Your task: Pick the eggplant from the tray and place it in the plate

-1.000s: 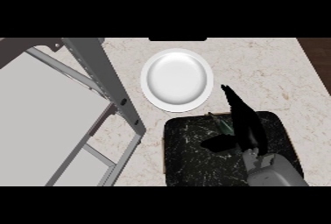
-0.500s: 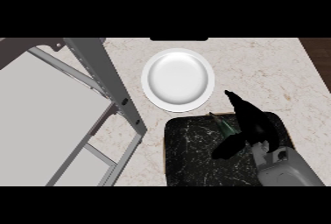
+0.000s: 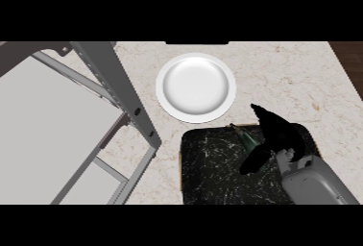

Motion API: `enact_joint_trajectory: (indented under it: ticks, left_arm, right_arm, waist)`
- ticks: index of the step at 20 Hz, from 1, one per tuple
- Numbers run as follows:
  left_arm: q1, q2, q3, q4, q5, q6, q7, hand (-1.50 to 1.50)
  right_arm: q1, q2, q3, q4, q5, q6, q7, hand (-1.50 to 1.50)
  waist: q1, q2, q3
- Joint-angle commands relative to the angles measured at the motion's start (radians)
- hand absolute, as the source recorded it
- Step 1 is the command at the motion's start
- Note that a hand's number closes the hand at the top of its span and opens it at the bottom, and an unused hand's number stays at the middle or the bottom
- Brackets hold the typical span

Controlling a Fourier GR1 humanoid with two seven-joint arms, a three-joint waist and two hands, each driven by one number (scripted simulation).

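One hand is seen, the right hand (image 3: 280, 137), black, coming in from the lower edge on its grey forearm (image 3: 315, 185) and set over the right part of the dark tray (image 3: 212, 168). Its fingers are pointed up toward the tray's far edge while the thumb is dropped down toward the tray's middle, and the eggplant (image 3: 248, 139) is not yet caught between them, so the hand can be called still open over it, though a good bit of the eggplant is hidden by the hand. What shows is a dark greenish stretch with its stem end pointed at the tray's upper rim, so it is found at the tray's upper right, inside the tray. Whether it is lifted off the tray floor can't be told. Just past the tray's upper edge, the white plate (image 3: 196, 87) is laid on the pale marbled counter (image 3: 297, 77). Off to the tray's left, a grey metal frame (image 3: 117, 93) is set at a slant.
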Motion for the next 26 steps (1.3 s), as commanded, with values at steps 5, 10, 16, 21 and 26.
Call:
enact_joint_trajectory:
  ticks: [5, 10, 16, 21, 26]
  left_arm:
    - [0.004, -0.001, 0.045, -0.037, -0.018, -0.025, 0.041, 0.00]
    - [-0.040, -0.057, 0.052, 0.095, -0.070, -0.027, -0.046, 0.00]
    - [0.057, -0.108, 0.038, -0.049, -0.110, -0.007, 0.008, 0.00]
    - [0.027, -0.039, 0.107, -0.051, -0.069, -0.104, 0.054, 0.00]
    - [0.033, -0.096, 0.099, -0.015, -0.112, -0.083, -0.014, 0.00]
  right_arm:
    - [-0.007, 0.061, -0.009, 0.139, 0.044, 0.070, 0.023, -1.50]
    - [0.000, 0.062, -0.010, 0.246, 0.119, 0.056, -0.061, -1.50]
    - [-0.035, 0.136, -0.045, 0.327, 0.196, 0.071, -0.065, -1.50]
    - [-0.004, 0.182, -0.038, 0.314, 0.172, 0.105, -0.157, 1.50]
    - [-0.023, 0.158, -0.087, 0.480, 0.223, 0.034, -0.346, 1.50]
  waist:
    - [0.001, 0.000, 0.000]
    - [-0.005, 0.003, 0.000]
    - [0.002, 0.000, 0.000]
    - [0.001, 0.000, 0.000]
    - [0.005, 0.003, 0.001]
